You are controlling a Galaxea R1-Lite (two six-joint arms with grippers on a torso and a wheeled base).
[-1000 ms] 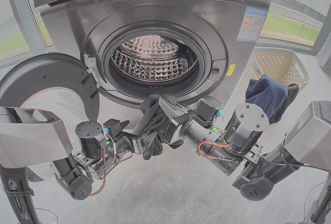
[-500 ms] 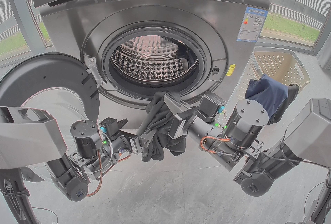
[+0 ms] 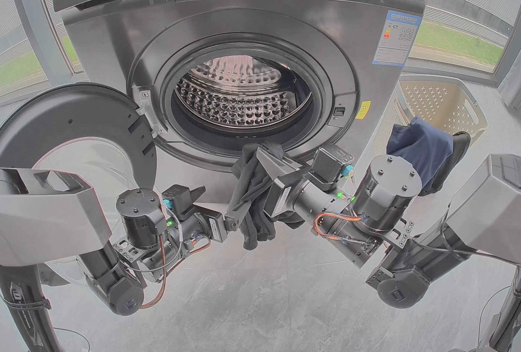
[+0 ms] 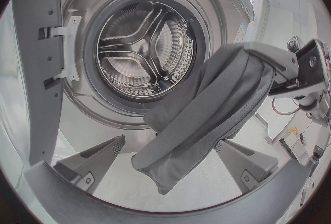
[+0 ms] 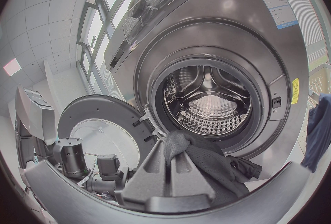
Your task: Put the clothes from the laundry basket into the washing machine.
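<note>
Though the washing machine (image 3: 233, 17) has its door (image 3: 70, 125) swung wide to the left of the drum mouth (image 3: 241, 93), and the laundry basket (image 3: 445, 103), a blue garment (image 3: 420, 149) over its rim, waits at the machine's right, the dark grey garment (image 3: 255, 196) hangs just below that mouth. The right gripper (image 3: 260, 152) is clamped on its top fold, the cloth drooping lengthwise floorward, so the drum lies up and ahead of the pinch. The left gripper (image 4: 169, 142), jaws spread and empty, sits by the lower cloth, farther from the mouth.

Head camera is looking down on the washing machine (image 3: 108, 38); both wrist cameras are gazing up from close below, sharing its drum (image 4: 138, 48).
</note>
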